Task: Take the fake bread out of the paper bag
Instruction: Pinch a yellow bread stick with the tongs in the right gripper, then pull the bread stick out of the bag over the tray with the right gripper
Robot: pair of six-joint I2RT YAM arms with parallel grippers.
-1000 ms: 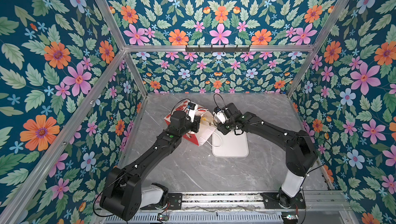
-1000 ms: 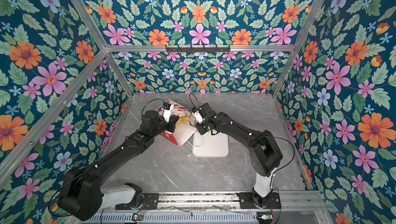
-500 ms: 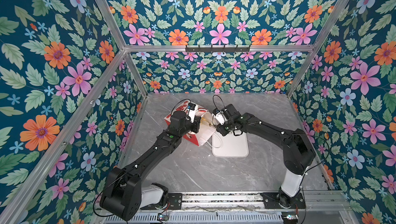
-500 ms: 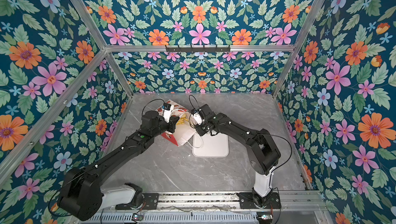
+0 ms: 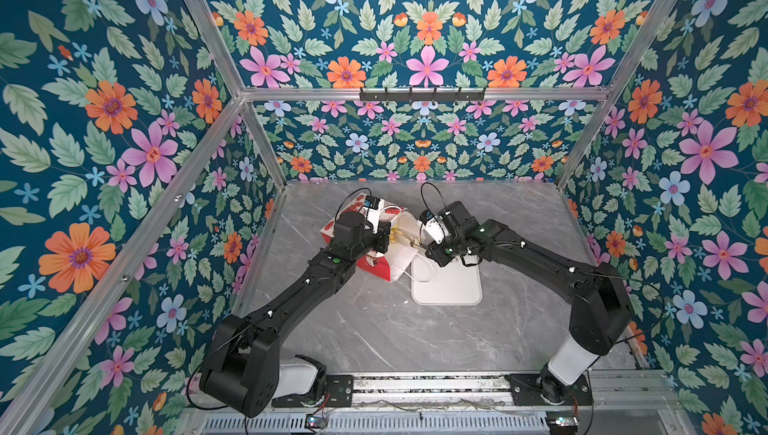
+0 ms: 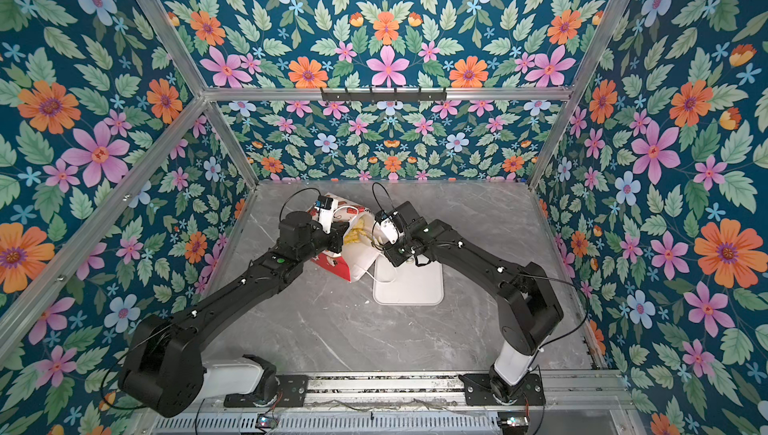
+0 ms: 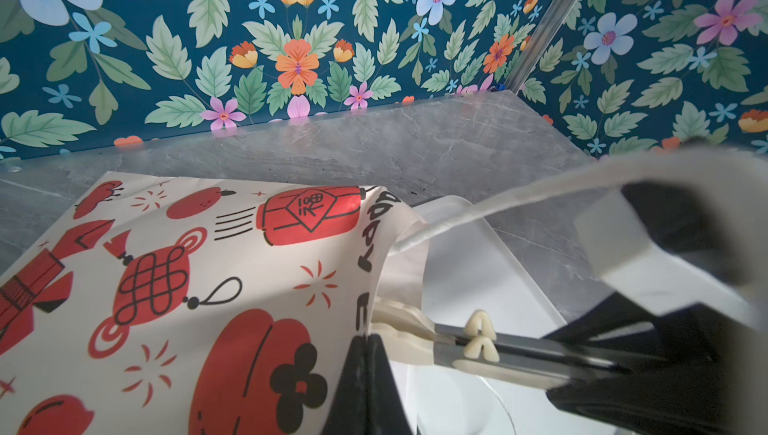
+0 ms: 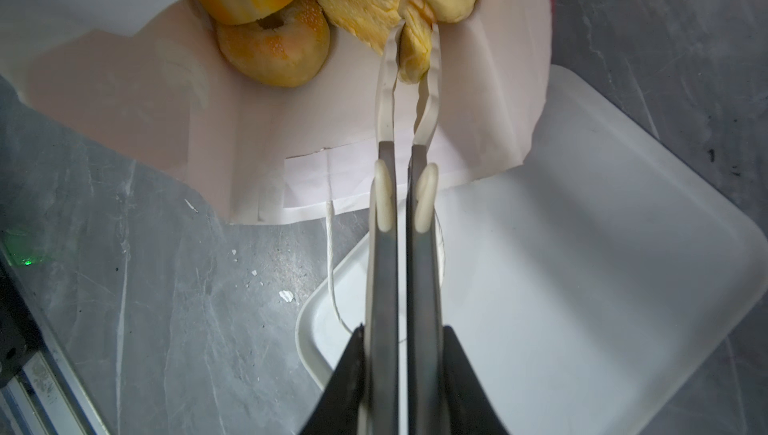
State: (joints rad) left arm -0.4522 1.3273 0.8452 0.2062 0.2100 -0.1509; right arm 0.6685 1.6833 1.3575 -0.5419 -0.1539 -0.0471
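Observation:
The paper bag (image 5: 376, 265) lies on its side, white with red prints, its white-lined mouth toward the tray; it also shows as the paper bag (image 7: 232, 270). My left gripper (image 7: 365, 343) is shut on the bag's upper rim and holds the mouth up. Fake bread (image 8: 272, 48) sits inside the mouth: a glossy ring, a seeded bagel, a ridged loaf (image 8: 357, 2) and a pale loaf. My right gripper (image 8: 413, 50) reaches into the bag with long thin fingers, shut on the end of a ridged golden pastry. In both top views yellow bread (image 5: 397, 234) (image 6: 353, 234) shows in the mouth.
A flat white tray (image 5: 453, 289) (image 8: 582, 254) lies on the grey marble table right in front of the bag's mouth, under my right gripper. A white cord handle (image 8: 330, 254) trails from the bag onto the tray. Flowered walls close in on three sides.
My right gripper's fingers have closed on the pastry's end inside the bag. The left gripper has kept its hold on the bag's rim.

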